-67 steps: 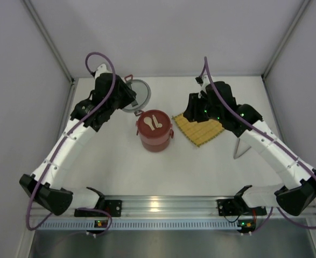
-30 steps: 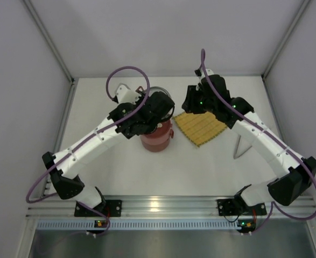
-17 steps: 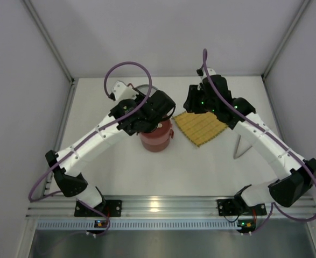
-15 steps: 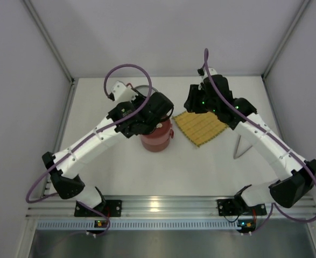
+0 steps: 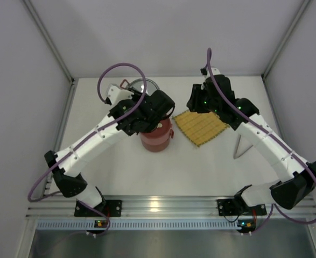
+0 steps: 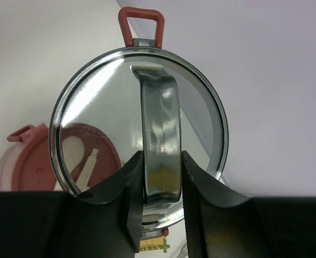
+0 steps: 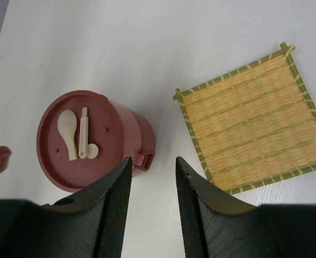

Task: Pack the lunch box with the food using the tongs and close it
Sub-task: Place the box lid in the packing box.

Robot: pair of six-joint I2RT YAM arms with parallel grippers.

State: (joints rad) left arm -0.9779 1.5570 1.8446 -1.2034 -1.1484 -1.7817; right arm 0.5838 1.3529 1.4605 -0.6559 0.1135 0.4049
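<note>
The left pincer clamps the shiny steel-rimmed round lid above the round maroon lunch box on the white counter, probably to close the box, while the right pincer hangs empty, jaws apart, and the slim silvery tongs lie near the yellow woven mat.

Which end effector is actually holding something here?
The left end effector: it clamps the metal strap of the shiny round lunch-box piece. The right end effector hangs open, with nothing between its jaws.
</note>
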